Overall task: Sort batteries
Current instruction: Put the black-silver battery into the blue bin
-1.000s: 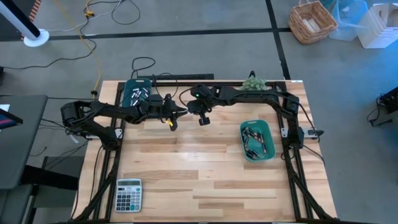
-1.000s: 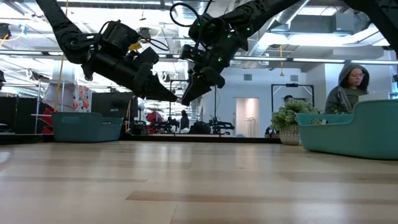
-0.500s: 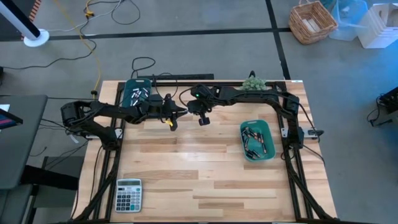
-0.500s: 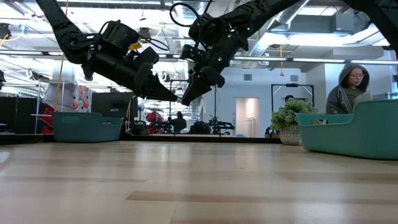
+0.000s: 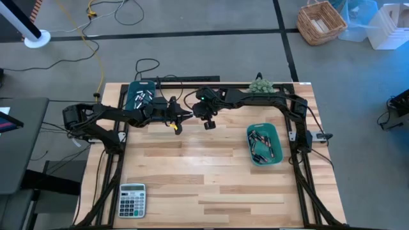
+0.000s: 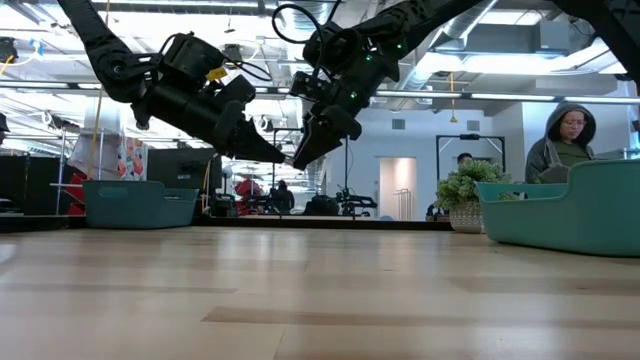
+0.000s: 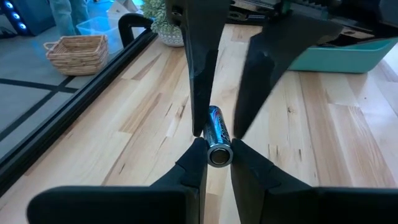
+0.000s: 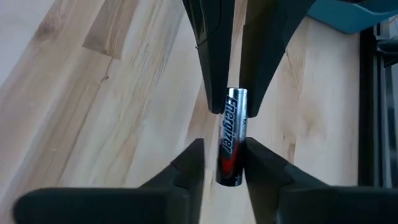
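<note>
the batteries [image 5: 264,145] in the teal bin [image 5: 277,131] are too small to count. in the low view its wall hides them, and the picture's edge crops it.

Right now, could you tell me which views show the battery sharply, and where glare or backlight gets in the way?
Left wrist view: battery sharp, glare on its end. Right wrist view: label readable. Low view: arms backlit, dark. High view: too small.

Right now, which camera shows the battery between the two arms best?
The right wrist view: the battery fills the middle, label readable, between the end effector fingers. The left wrist view shows it mostly end-on. In the high and low views it is too small to make out where the left end effector and right end effector meet.
</note>
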Controlling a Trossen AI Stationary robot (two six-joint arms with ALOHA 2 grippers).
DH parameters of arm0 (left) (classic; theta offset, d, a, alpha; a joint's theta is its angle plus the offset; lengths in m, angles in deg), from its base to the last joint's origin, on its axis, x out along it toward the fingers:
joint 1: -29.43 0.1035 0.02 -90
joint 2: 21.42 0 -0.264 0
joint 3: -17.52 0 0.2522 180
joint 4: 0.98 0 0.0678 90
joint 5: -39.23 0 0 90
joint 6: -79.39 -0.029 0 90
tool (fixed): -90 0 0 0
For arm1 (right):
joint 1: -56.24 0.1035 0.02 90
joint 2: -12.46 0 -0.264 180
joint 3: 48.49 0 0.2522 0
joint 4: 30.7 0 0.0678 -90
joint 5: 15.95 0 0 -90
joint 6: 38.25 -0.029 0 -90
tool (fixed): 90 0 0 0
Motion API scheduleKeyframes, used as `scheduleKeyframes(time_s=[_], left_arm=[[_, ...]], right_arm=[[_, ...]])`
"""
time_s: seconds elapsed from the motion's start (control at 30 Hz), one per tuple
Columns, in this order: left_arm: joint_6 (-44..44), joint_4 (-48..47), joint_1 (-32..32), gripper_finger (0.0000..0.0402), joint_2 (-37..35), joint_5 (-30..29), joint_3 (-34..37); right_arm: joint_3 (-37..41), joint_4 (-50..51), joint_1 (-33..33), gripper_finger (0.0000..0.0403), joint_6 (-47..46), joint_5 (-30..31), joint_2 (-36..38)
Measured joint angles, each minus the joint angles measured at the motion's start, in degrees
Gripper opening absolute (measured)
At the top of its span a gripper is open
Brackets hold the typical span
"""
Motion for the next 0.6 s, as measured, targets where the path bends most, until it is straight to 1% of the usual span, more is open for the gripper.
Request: scheduleKeyframes(time_s=[0.2, 0.3, 0.4, 0.5, 0.6], left_arm=[[-0.2, -1.4, 0.1, 0.0043, 0.0, -0.4, 0.0], [-0.3, -2.7, 0.1, 0.0043, 0.0, -0.8, 0.0], [-0.3, -3.9, 0.2, 0.0043, 0.0, -0.9, 0.0], [-0.2, -4.7, 0.8, 0.0043, 0.0, -1.1, 0.0], [1.0, -5.7, 1.5, 0.0043, 0.0, -3.0, 0.0]], right_arm=[[0.0, 0.8, 0.0, 0.0187, -0.6, -0.1, 0.0], [0.0, 0.6, -0.1, 0.0212, -1.3, 0.2, 0.0], [0.0, 0.7, -1.4, 0.0225, -2.5, 0.9, 0.0], [0.0, 1.7, -2.9, 0.0228, -3.8, 1.3, 0.0], [0.0, 1.7, -4.4, 0.0228, -3.9, 1.5, 0.0]])
